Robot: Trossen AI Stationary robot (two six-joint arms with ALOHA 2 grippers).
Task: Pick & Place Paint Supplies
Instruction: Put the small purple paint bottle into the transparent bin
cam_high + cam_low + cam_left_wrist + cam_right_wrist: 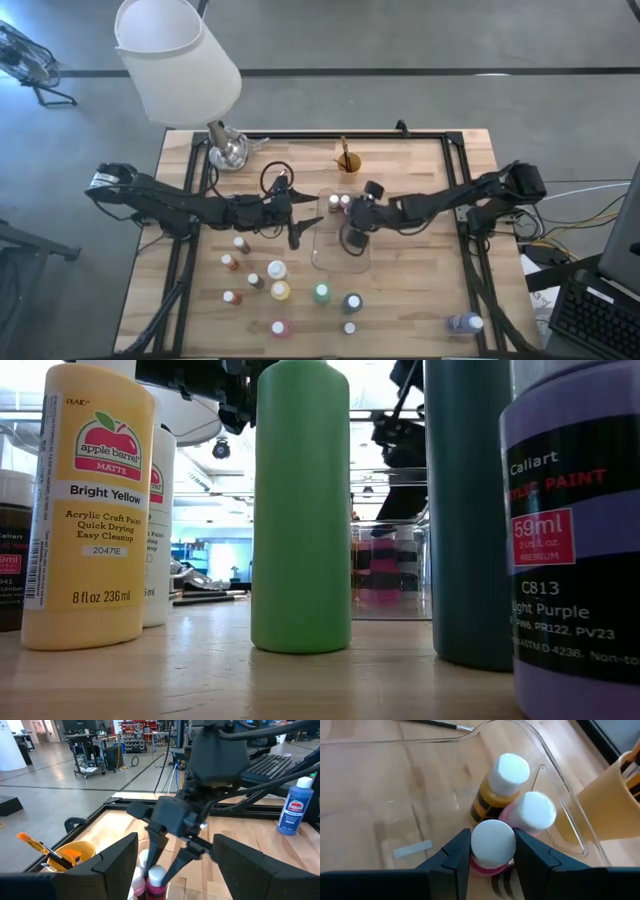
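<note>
A clear tray (330,262) lies mid-table. Inside it my right gripper (492,845) is shut on a small red-bodied paint bottle (156,882) with a white cap. Right beside it in the tray stand a yellow bottle (492,800) and a pink bottle (532,812), both white-capped. My left gripper (305,228) hovers open just left of the tray with nothing between its fingers (115,860). Several more paint bottles (279,290) stand on the table's near half. Thin brushes (205,597) lie flat on the wood. My right gripper pinches the bottle's white cap (492,837) between its two fingers, one on each side. The fingers slant down from the table's right. The bottle stands upright below them, over the tray floor. Whether its base rests there is hidden.
An orange cup (348,163) holding brushes stands just beyond the tray. A lamp with a white shade (180,60) stands on its metal foot (228,150) at the far left. A blue-labelled bottle (465,322) sits near the front right corner. Close to the low camera stand tall yellow (90,510) and green (300,510) bottles.
</note>
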